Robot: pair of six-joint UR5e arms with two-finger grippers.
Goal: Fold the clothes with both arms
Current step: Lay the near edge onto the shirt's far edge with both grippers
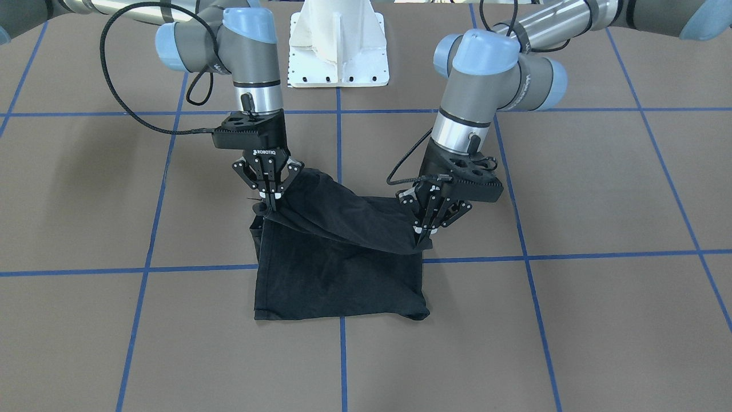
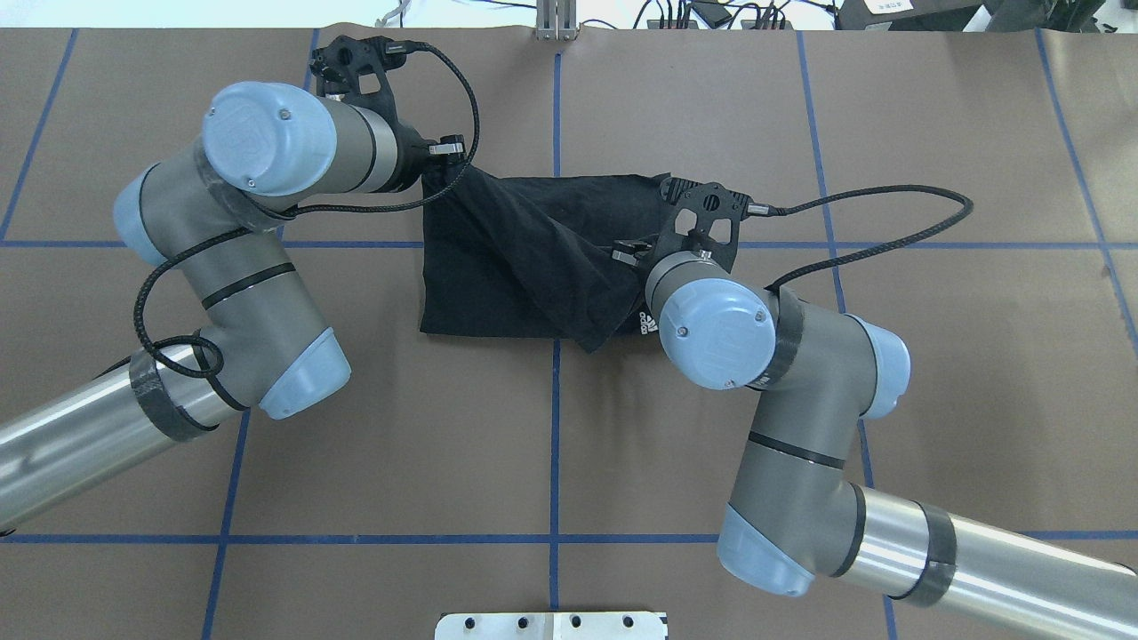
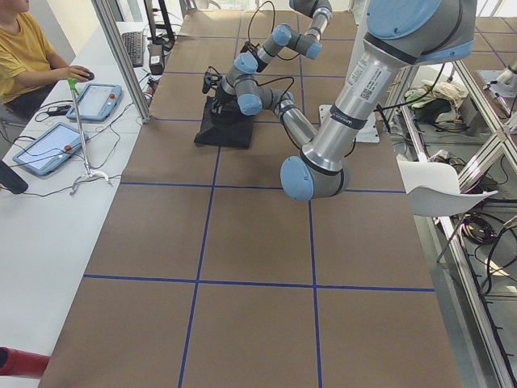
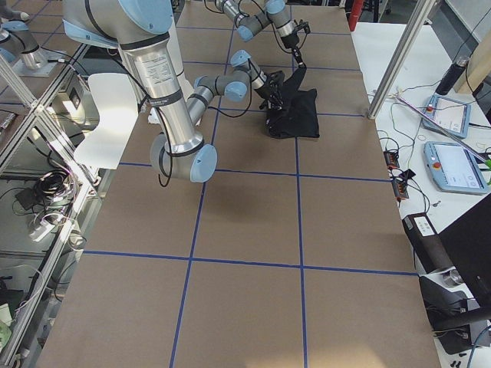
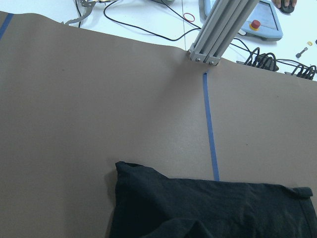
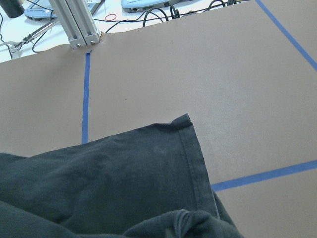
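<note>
The black T-shirt (image 1: 343, 280) lies as a folded rectangle on the brown table, with one layer lifted off it in a sagging band. My left gripper (image 1: 424, 233) is shut on that layer's corner, on the right side of the front-facing view. My right gripper (image 1: 271, 201) is shut on the other end of the layer, held a little lower. From overhead, the T-shirt (image 2: 516, 267) shows a small white logo (image 2: 647, 324) by the right wrist. The left gripper (image 2: 442, 171) pinches its far left corner. Both wrist views show black cloth (image 5: 208, 208) (image 6: 114, 168) and brown table, with no fingers in sight.
The white pedestal base (image 1: 338, 51) stands at the robot's side of the table. Blue tape lines (image 1: 343, 360) grid the brown surface. An aluminium post (image 5: 218, 29) rises at the far edge. A seated person (image 3: 24, 56) and tablets (image 3: 93, 101) are at the side desk.
</note>
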